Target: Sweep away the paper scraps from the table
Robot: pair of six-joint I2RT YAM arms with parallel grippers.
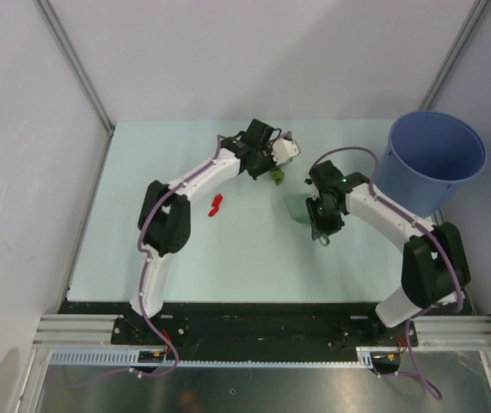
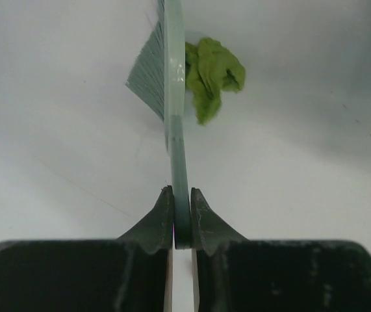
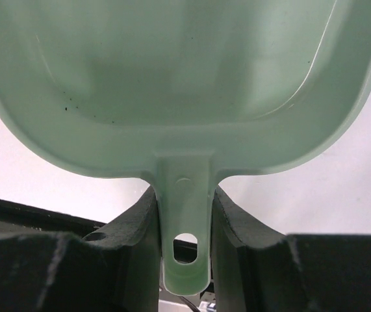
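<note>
My left gripper (image 2: 182, 201) is shut on the thin handle of the mint-green brush (image 2: 172, 78); its bristles rest on the table (image 1: 228, 258) beside a crumpled green paper scrap (image 2: 212, 75), which touches the brush's right side. In the top view the green scrap (image 1: 276, 176) lies just below the left gripper (image 1: 281, 155). A red scrap (image 1: 216, 204) lies to the left, near the left arm. My right gripper (image 3: 184, 214) is shut on the handle of the mint-green dustpan (image 3: 172, 84), which shows in the top view (image 1: 297, 209) right of the green scrap.
A tall blue round bucket (image 1: 430, 163) stands at the far right of the table. A black-and-metal rail (image 1: 262, 331) runs along the near edge. Grey walls close in the back and sides.
</note>
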